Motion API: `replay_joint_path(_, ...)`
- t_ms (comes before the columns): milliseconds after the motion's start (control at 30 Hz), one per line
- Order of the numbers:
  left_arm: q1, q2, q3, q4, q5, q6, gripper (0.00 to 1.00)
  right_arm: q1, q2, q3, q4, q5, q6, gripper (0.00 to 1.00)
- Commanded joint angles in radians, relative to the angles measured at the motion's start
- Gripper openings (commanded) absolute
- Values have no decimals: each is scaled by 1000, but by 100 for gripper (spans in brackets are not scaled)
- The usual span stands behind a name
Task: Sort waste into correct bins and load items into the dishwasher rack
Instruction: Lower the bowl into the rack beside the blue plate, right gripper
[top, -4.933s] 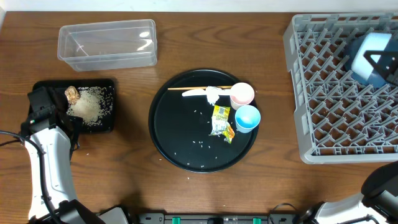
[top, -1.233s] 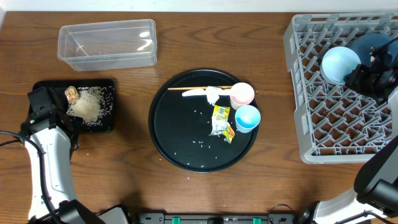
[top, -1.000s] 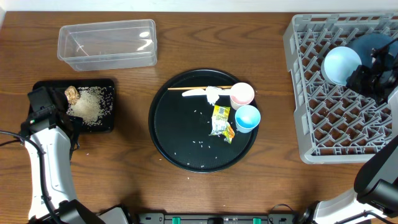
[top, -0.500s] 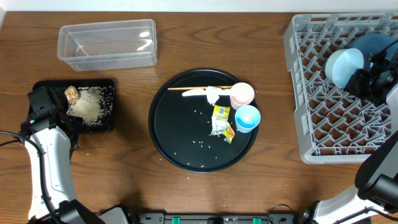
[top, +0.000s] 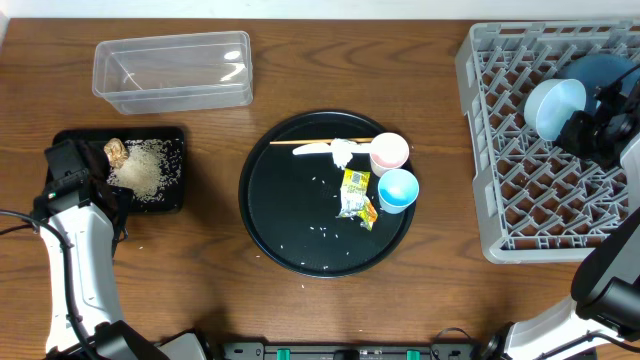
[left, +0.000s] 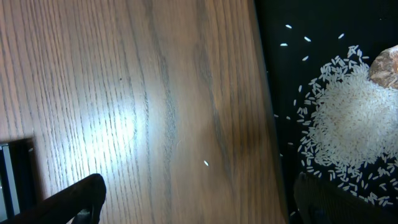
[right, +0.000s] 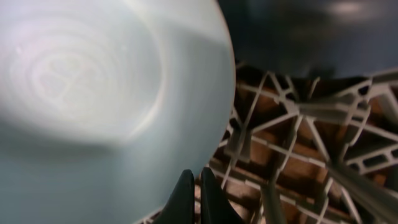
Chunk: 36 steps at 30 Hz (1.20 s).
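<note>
White bowl stands tilted in grey rack, overlapping dark-blue bowl. Pink cup and light-blue cup sit on round black tray.

Two bowls, two cups, two bins, one rack, one round tray

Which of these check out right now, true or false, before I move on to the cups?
The white bowl is inside the dishwasher rack. True.
The rice pile lies in the clear tub. False: it lies in the black rectangular tray.
The pink cup and light-blue cup sit on the round black tray. True.
The left jaws grip the snack wrapper. False: they stand open and empty; the wrapper lies on the round black tray.
</note>
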Motion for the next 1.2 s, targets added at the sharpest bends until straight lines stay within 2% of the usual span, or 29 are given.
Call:
replay_joint_path(0, 5, 3, 10, -6, -16, -9, 98, 3, 11, -26, 21, 3, 21, 2)
replay_joint_path(333, 5, 3, 10, -6, -16, -9, 98, 3, 11, -62, 76, 2, 39, 1)
replay_joint_path(1167, 5, 3, 10, -6, -16, -9, 98, 1, 37, -64, 39, -11, 73, 1)
